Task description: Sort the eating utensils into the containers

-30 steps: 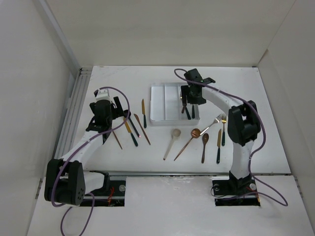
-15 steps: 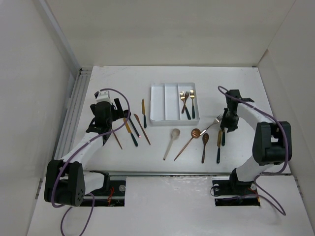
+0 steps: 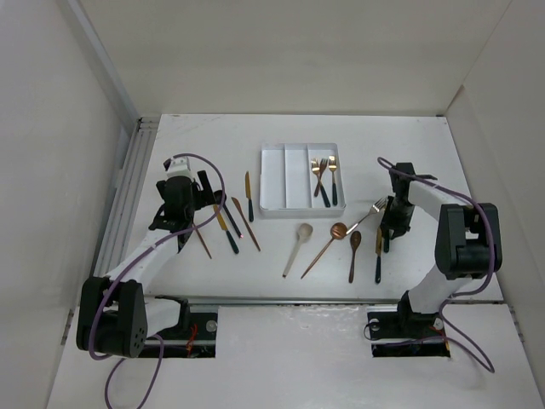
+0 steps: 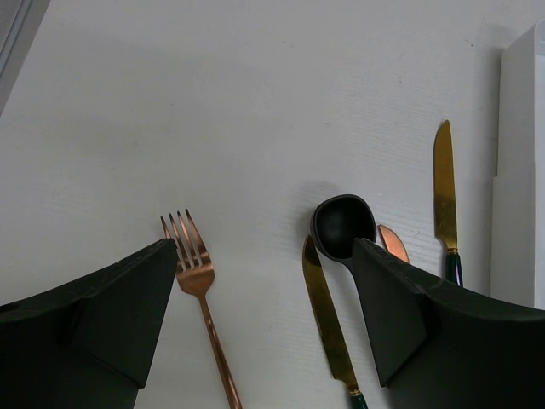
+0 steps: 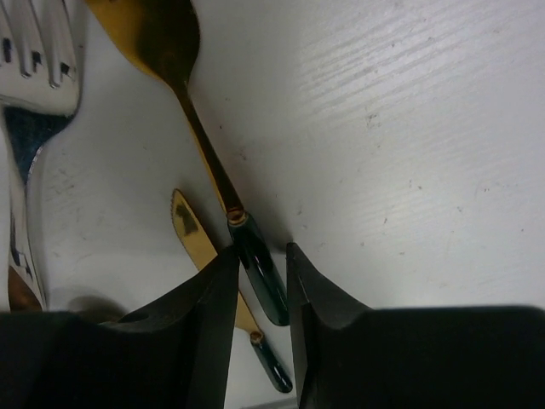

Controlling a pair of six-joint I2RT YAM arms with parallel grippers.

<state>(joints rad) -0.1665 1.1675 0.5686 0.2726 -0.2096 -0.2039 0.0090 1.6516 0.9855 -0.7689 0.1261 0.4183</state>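
Your right fingers point(image 5: 213, 315) are closing narrowly on the gold fork point(image 5: 209, 162), its green handle between them while it is lying flat on the bench point(image 5: 409, 128) beside a knife point(image 5: 200, 239). Your left fingers point(image 4: 119, 307) are hanging wide apart over a copper fork point(image 4: 197, 281) and a black spoon point(image 4: 342, 226).

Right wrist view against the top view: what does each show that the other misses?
Right wrist only: the right tool closing on the green handle of a gold utensil. Top only: the tray, forks in its right compartment, the cream spoon. Both: the silver fork and a gold knife beside that handle.
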